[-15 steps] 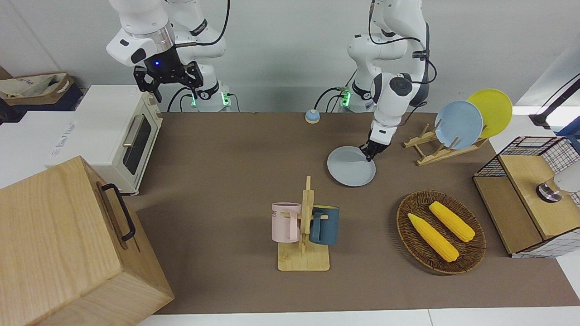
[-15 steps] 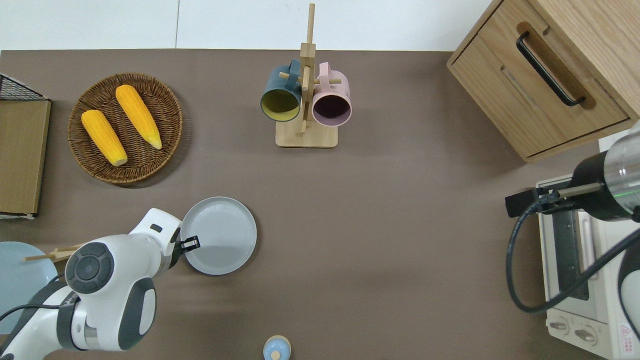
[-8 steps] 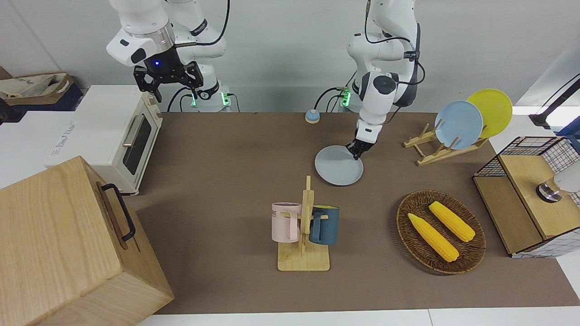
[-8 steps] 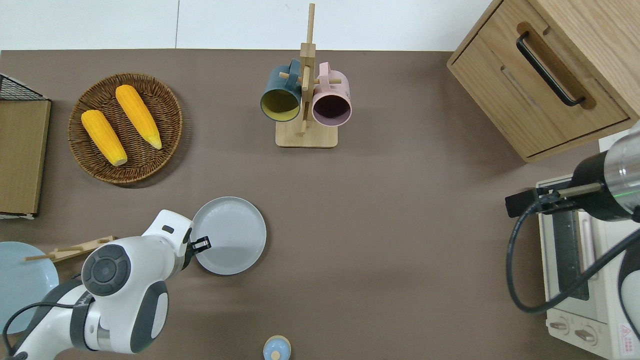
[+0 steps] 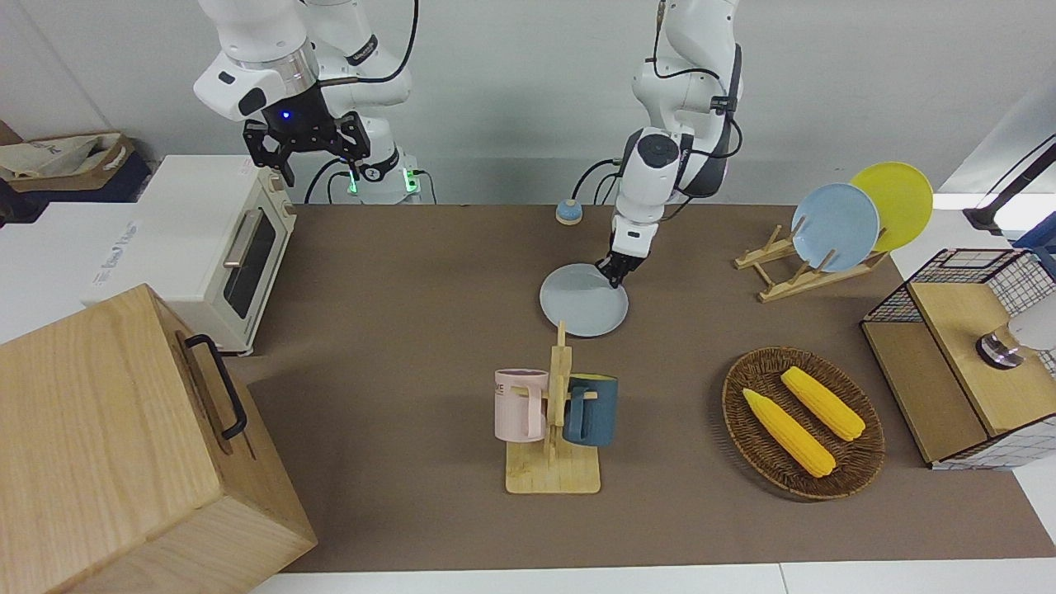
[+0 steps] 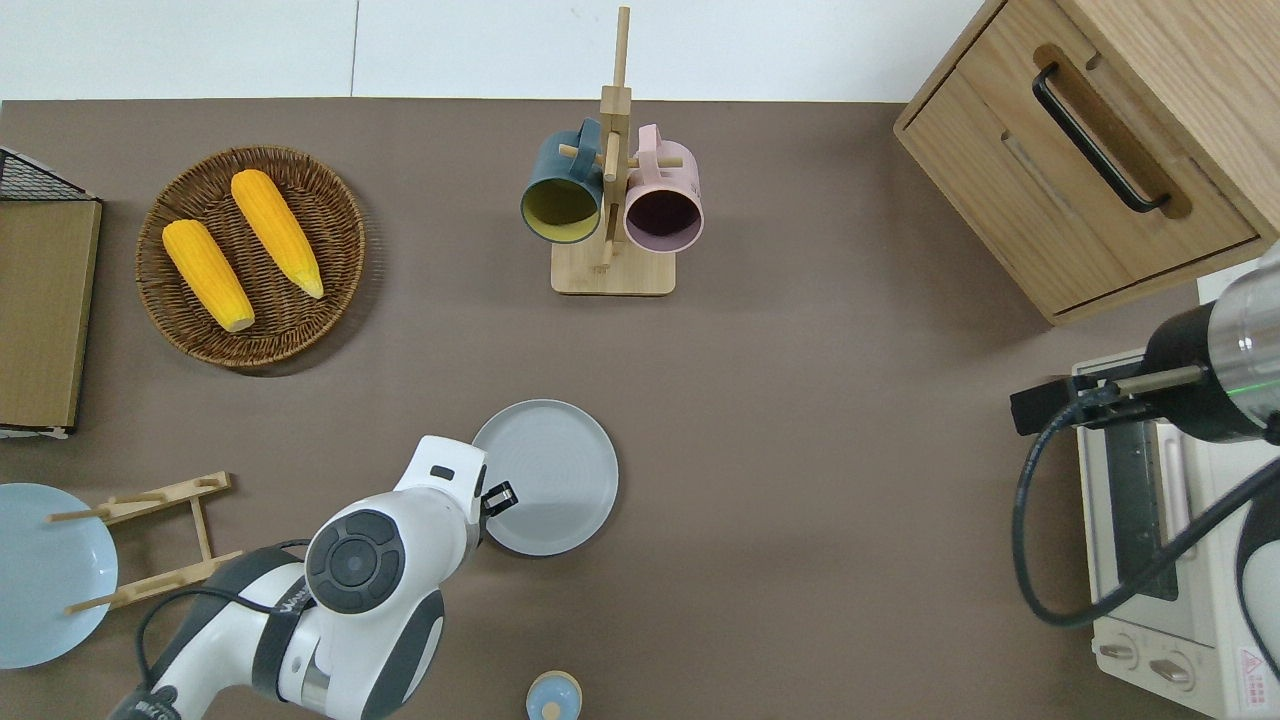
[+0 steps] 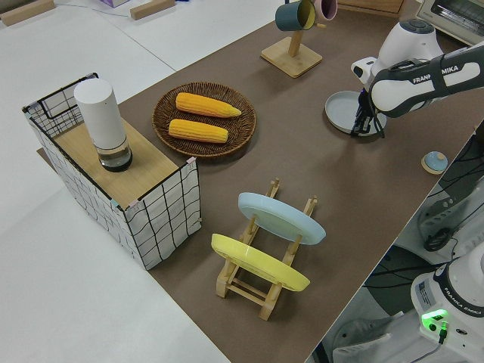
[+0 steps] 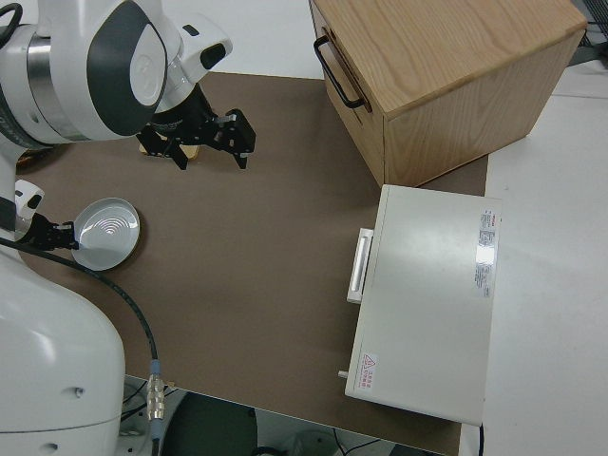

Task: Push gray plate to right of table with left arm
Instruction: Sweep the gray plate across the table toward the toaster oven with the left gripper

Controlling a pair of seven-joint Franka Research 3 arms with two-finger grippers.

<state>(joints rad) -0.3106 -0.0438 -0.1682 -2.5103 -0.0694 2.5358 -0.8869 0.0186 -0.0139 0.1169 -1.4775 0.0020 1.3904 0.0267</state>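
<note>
The gray plate (image 5: 583, 301) (image 6: 548, 478) (image 7: 344, 111) (image 8: 106, 233) lies flat on the brown table (image 5: 412, 272) (image 6: 800, 400), near its middle. It is nearer to the robots than the mug rack. My left gripper (image 5: 615, 278) (image 6: 500, 497) (image 7: 363, 125) is shut, its tip down on the plate just inside the rim, on the side toward the left arm's end. The left arm leans over the table above it. My right gripper (image 5: 322, 169) (image 8: 211, 157) is parked and open.
A wooden rack with a pink and a blue mug (image 5: 554, 412) (image 6: 612, 200) stands just farther out than the plate. A corn basket (image 5: 802, 422), a plate rack (image 5: 833, 231) and a wire crate (image 5: 965, 355) fill the left arm's end. A toaster oven (image 5: 223, 247) and a wooden box (image 5: 124, 445) fill the right arm's end.
The left gripper has slid the gray plate along the table toward the right arm's end, by about a plate's width. The right arm has not moved.
</note>
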